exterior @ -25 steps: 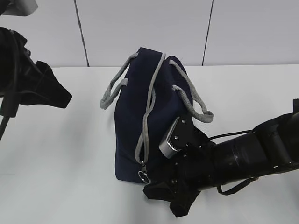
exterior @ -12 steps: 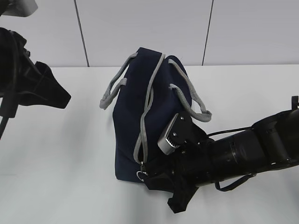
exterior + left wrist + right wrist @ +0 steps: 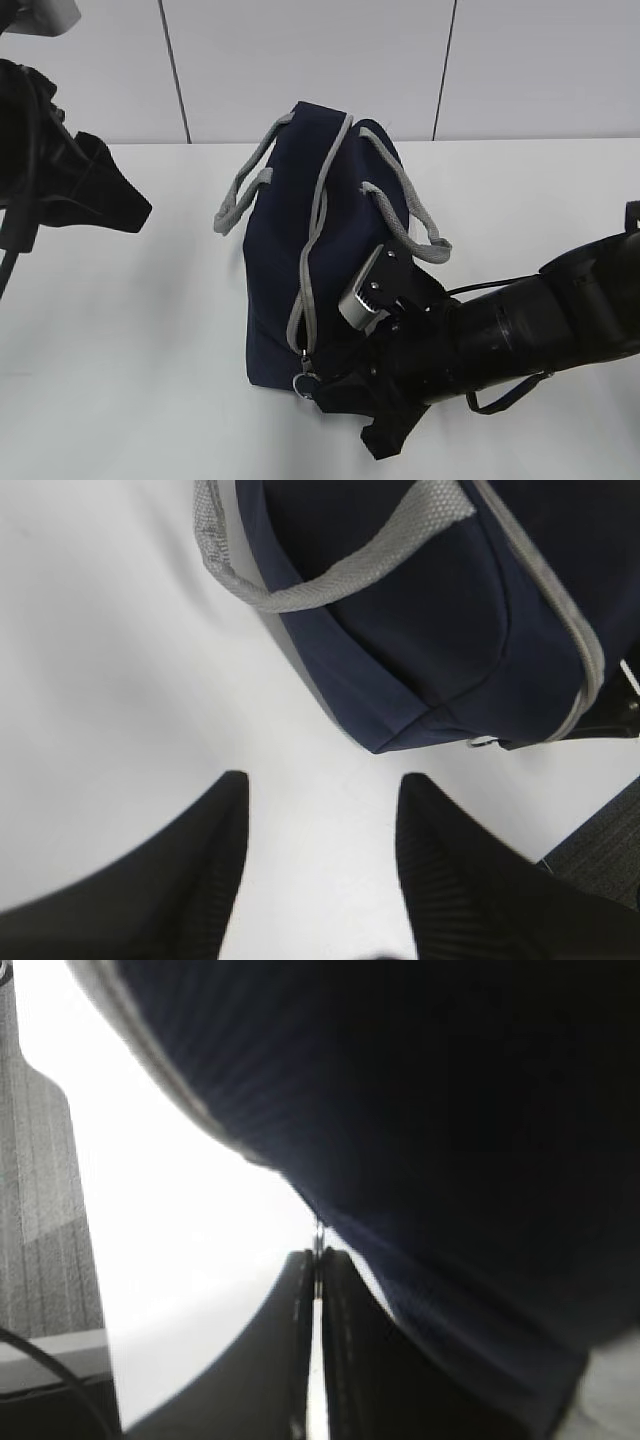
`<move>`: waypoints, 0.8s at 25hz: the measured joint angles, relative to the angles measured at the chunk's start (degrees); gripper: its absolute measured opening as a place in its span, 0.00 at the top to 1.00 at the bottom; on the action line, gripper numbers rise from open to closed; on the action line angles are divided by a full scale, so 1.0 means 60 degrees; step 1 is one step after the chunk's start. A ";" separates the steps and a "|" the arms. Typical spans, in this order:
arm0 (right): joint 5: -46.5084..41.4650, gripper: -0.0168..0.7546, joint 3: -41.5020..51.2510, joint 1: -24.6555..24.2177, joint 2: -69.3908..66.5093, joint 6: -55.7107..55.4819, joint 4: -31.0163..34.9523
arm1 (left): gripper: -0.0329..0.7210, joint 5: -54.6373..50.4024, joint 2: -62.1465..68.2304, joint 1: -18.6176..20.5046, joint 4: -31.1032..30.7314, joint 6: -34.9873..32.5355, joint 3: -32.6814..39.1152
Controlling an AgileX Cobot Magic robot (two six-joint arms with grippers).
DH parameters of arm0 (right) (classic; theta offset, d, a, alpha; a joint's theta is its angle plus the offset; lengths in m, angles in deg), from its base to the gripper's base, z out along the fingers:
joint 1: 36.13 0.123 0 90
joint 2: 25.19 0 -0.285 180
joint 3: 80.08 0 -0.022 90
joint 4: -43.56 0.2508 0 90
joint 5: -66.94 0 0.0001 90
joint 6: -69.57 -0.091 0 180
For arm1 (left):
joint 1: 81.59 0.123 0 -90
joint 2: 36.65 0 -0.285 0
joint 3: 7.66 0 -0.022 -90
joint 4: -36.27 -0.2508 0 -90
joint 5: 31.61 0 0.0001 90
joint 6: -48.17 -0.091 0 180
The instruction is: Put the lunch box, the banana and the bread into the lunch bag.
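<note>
The navy lunch bag [image 3: 285, 270] lies on the white table with its grey zipper open along the top. My right gripper [image 3: 318, 388] is at the bag's near end, shut on the ring pull [image 3: 303, 383]. In the right wrist view the jaws [image 3: 318, 1256] pinch the thin metal ring [image 3: 318, 1234] under the bag's fabric [image 3: 450, 1110]. My left gripper [image 3: 138, 208] hangs open and empty to the left of the bag. The left wrist view shows it [image 3: 320, 780] above bare table, short of the bag's corner [image 3: 430, 650]. The lunch box, the banana and the bread are out of view.
The bag's two grey webbing handles [image 3: 238, 200] [image 3: 415, 220] hang over its sides. The white table [image 3: 130, 330] ends at a pale panelled wall [image 3: 300, 60] behind the bag. A grey floor strip [image 3: 600, 850] shows past the table's edge.
My right gripper has closed on the ring pull, and the bag's near end has not moved. The left arm has not moved.
</note>
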 joint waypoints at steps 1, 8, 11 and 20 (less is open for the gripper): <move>0.0101 0.98 0.0000 0.0000 0.0096 -0.0260 -0.0244 | 0.49 0.0000 0.0000 0.0000 0.0000 0.0000 0.0000; 0.0298 0.98 0.0000 0.0000 0.0850 -0.1765 -0.1503 | 0.49 0.0017 0.0000 0.0000 -0.0019 0.0000 0.0000; 0.0306 0.98 0.0000 0.0000 0.1091 -0.2466 -0.2265 | 0.49 0.0026 0.0000 0.0000 -0.0039 0.0000 0.0000; 0.0116 0.98 0.0000 0.0000 0.2340 -0.3974 -0.3792 | 0.49 0.0026 0.0000 0.0000 -0.0068 0.0000 0.0000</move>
